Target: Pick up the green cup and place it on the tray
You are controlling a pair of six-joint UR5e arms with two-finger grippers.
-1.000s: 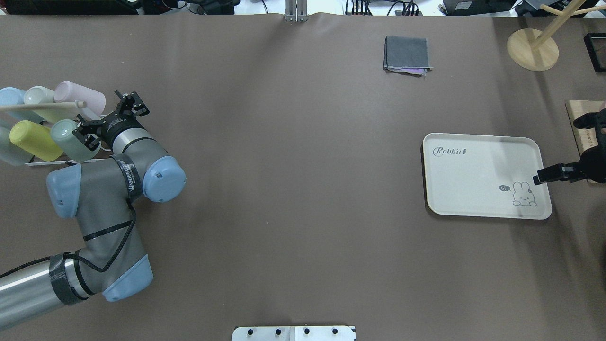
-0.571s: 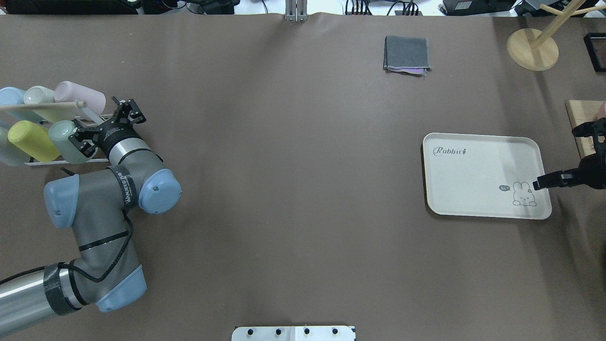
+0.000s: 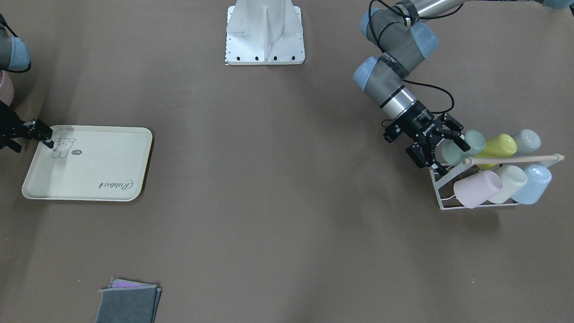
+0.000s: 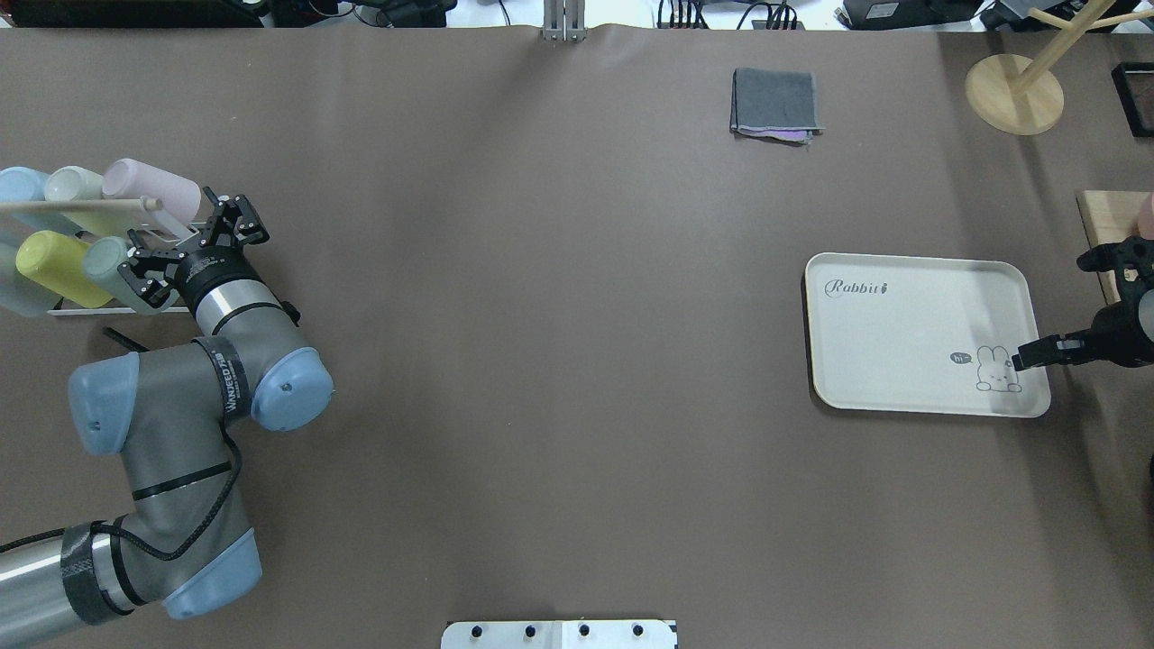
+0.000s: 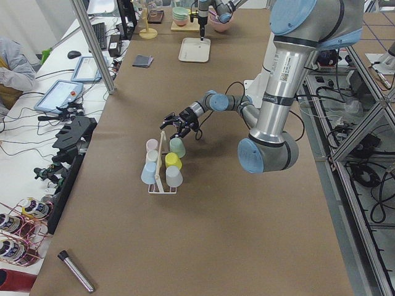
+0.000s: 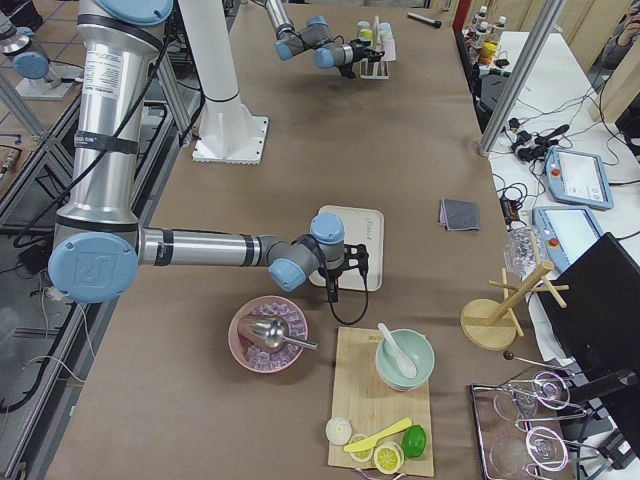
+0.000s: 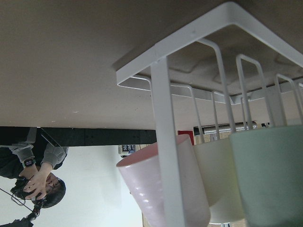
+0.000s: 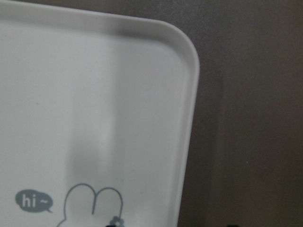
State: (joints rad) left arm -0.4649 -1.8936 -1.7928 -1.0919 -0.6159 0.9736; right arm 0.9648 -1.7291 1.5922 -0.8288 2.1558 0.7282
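At the near left, the left gripper [image 4: 167,242] sits with its jaws spread apart and empty, right against the white wire rack [image 7: 165,118]. The green cup [image 3: 464,144] rests tilted on that rack, at the end towards the table's middle and in the row nearer the robot. Its closed base points upward, and a lime cup [image 3: 497,144] is just beside it. In the wrist view the cup sits at the right edge and a rack post stands in the centre, so it cannot be told whether the fingers flank the cup.

The cup looks like matte, thin-walled plastic, slightly tapered. It is probably light, stiff and not fragile, though smooth enough to slip. A hold across the wall at mid-height seems best, clear of the lime neighbour and the wooden dowel [image 3: 513,158], followed by a pull along the tilt.

At the right, the tray [image 4: 902,315] lies flat. It is cream and round-cornered, with a raised rim. The right gripper [image 4: 1023,359] hovers over the corner with the drawing, and its jaws stand wide open. Farther off lies a folded grey cloth [image 4: 775,101].
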